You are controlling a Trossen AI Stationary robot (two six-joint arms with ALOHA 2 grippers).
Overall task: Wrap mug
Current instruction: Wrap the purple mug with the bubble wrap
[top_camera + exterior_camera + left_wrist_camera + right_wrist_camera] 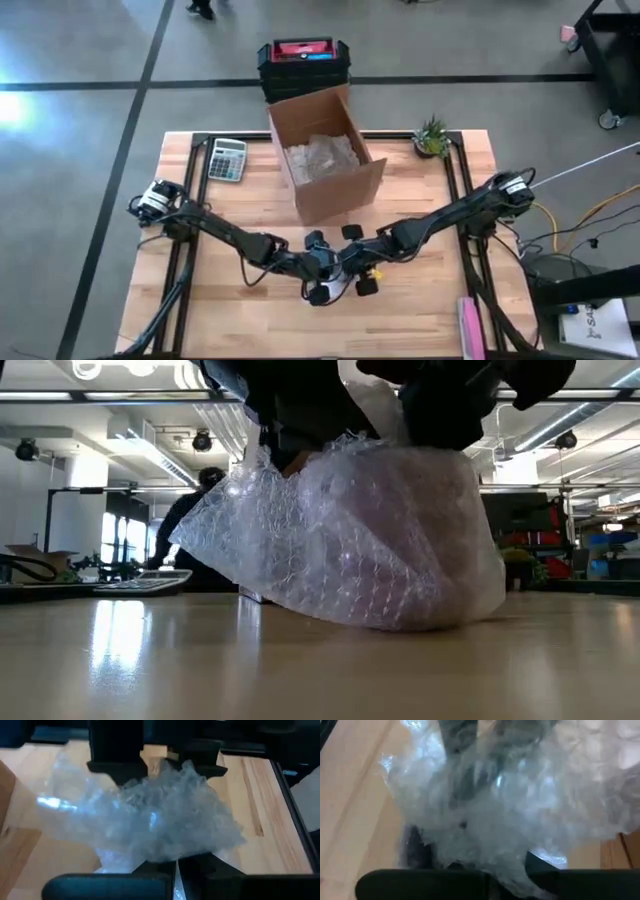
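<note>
A crumpled bundle of clear bubble wrap rests with its underside on the wooden table, near the middle of the front half. The mug is covered; I can see it only faintly through the wrap, as a pinkish shape. Both arms meet over the bundle. My left gripper comes in from the table's left and is shut on the wrap. My right gripper comes in from the right and is shut on the wrap too. In the high view, the two grippers cover almost all of the bundle. My left gripper pinches a gathered fold of bubble wrap at the top of the bundle between its two fingers, slanting down from the table's left. The bundle spreads out beyond the fingers and sits on the table. My right gripper has bunched wrap between its fingers, coming from the table's right. The wrap covers the place of contact, so layers and edge cannot be told.
An open cardboard box with packing material stands behind the grippers. A calculator lies at the far left and a small plant at the far right. A pink object lies at the near right edge. A person is in the room beyond.
</note>
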